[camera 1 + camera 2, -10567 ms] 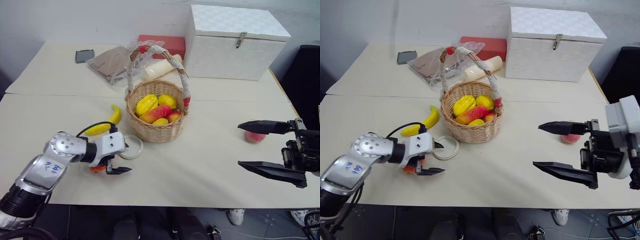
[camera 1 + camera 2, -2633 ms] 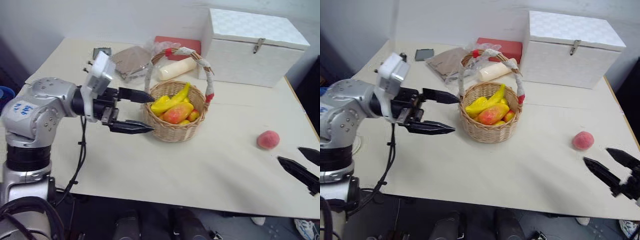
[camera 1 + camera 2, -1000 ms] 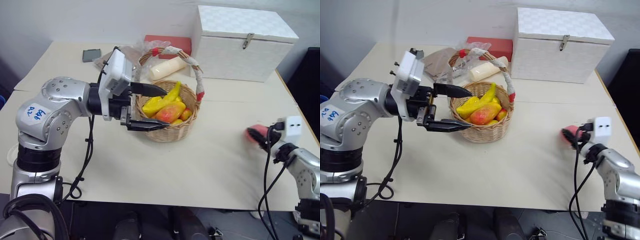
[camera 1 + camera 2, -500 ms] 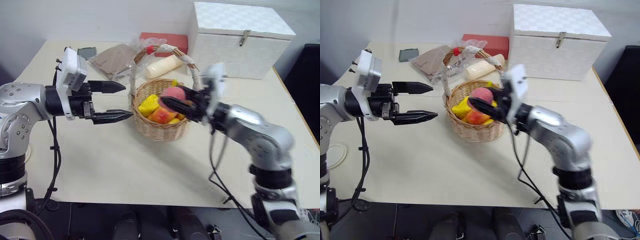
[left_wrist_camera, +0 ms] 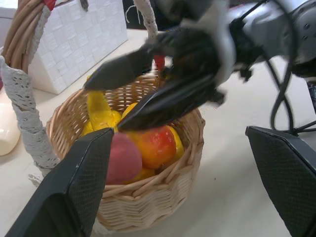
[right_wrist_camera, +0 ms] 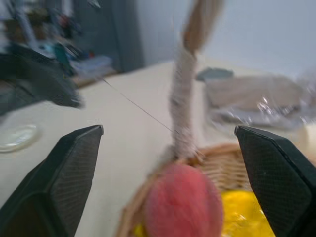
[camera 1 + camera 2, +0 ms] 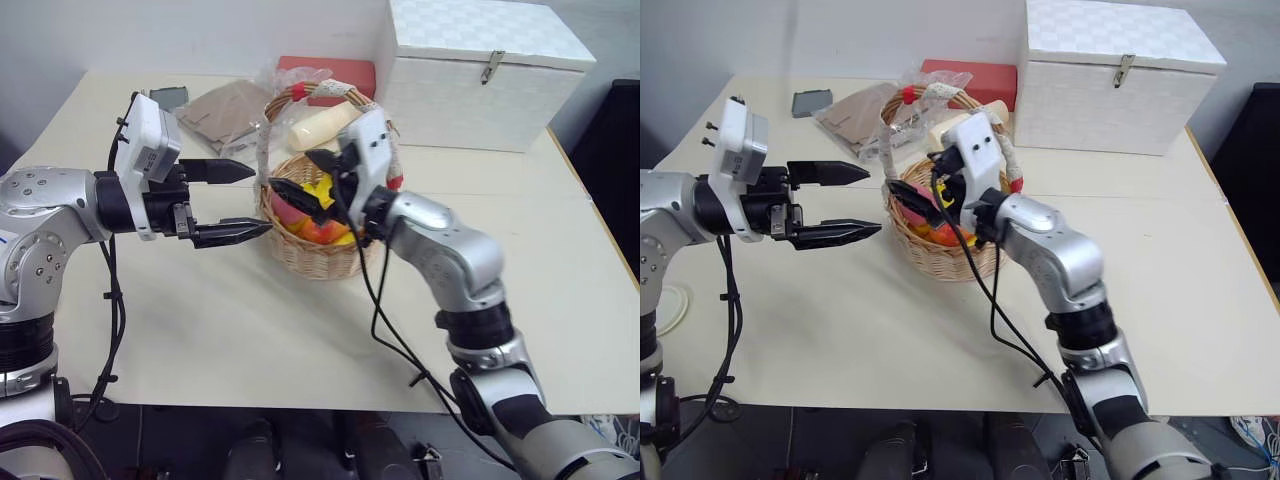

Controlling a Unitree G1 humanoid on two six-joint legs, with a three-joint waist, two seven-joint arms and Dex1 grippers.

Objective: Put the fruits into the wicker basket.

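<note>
The wicker basket (image 7: 318, 255) stands mid-table, its white-wrapped handle (image 7: 262, 150) arching over it. Inside lie the fruits: a yellow banana (image 5: 98, 112), an orange-red mango (image 5: 153, 145) and a pink peach (image 5: 123, 158). My right gripper (image 7: 290, 172) hovers just over the basket's left rim, open, its fingers wide apart above the peach (image 6: 182, 207) and not touching it. My left gripper (image 7: 260, 198) is held level just left of the basket, open, with nothing between its fingers.
A large white box (image 7: 480, 75) with a metal latch stands at the back right, with a red box (image 7: 335, 70) beside it. A wrapped cream cylinder (image 7: 320, 125), a brown packet (image 7: 225, 105) and a small grey item (image 7: 170, 97) lie behind the basket. A white lid (image 7: 662, 303) lies far left.
My right gripper carried the peach from the table's right side to over the basket, then opened; the peach now lies among the other fruits. My left gripper drew back leftwards from the basket.
</note>
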